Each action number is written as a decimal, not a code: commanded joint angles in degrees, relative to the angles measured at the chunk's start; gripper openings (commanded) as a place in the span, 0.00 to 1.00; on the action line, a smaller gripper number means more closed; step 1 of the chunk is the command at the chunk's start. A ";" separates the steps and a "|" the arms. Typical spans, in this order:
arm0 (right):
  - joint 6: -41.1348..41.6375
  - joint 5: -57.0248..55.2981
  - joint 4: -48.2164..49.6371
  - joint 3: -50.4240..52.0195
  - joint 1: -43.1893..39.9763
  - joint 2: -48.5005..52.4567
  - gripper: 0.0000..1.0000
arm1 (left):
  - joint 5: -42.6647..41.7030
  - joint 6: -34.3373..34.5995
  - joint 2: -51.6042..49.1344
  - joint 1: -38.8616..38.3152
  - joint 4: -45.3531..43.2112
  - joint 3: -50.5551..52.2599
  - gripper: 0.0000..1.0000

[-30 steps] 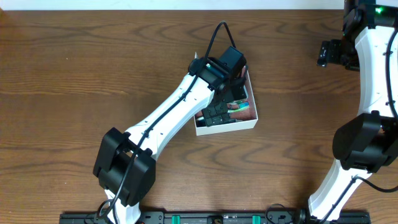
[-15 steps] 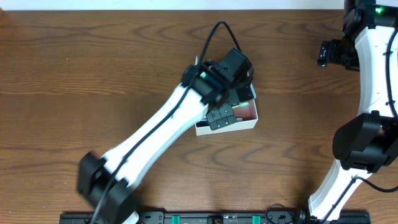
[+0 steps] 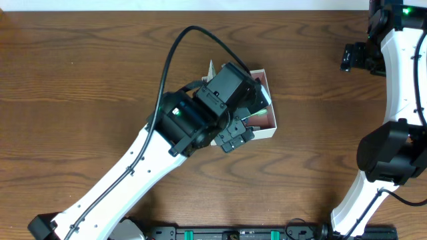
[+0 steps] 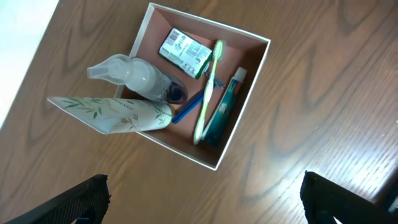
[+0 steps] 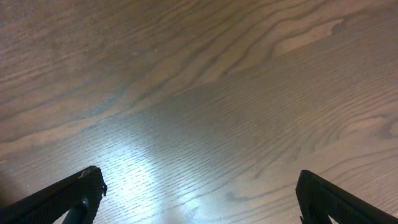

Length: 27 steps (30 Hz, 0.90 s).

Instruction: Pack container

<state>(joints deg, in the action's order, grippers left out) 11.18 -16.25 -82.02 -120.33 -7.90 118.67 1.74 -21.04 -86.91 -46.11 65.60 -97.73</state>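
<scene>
The container (image 4: 244,55) is a square box with white walls and a pink-brown inside, seen from above in the left wrist view. It holds a green-and-white packet (image 4: 185,52), a green toothbrush (image 4: 208,93), a teal tube (image 4: 222,111) and a clear bottle (image 4: 140,78). A white leaf-print tube (image 4: 112,115) lies across its left rim. My left gripper (image 4: 205,205) is open and empty, raised above the container. In the overhead view the left arm hides most of the container (image 3: 265,133). My right gripper (image 5: 199,199) is open and empty over bare wood.
The brown wooden table (image 3: 80,80) runs all round the box. My right gripper (image 3: 353,57) stays at the far right edge, well away from the container. A black rail (image 3: 233,233) runs along the table's front edge.
My left gripper has lifted up and back out of the container, empty. The arm now rises closer to the overhead camera. The right arm has not moved.
</scene>
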 commanded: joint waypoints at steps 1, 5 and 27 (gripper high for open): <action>1.01 -0.17 -0.04 -1.11 0.42 -0.31 0.99 | 1.79 3.37 0.46 -0.22 0.87 0.11 0.98; 1.01 -0.17 -0.04 -1.11 0.42 -0.31 0.99 | 1.75 7.45 0.57 -0.22 3.15 0.11 0.98; 1.01 -0.17 -0.04 -1.11 0.42 -0.31 0.99 | 5.27 19.08 28.70 10.71 11.50 0.85 0.98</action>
<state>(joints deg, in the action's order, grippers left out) 11.18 -16.25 -82.02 -120.33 -7.90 118.67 5.45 -2.76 -62.00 -39.13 76.75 -97.56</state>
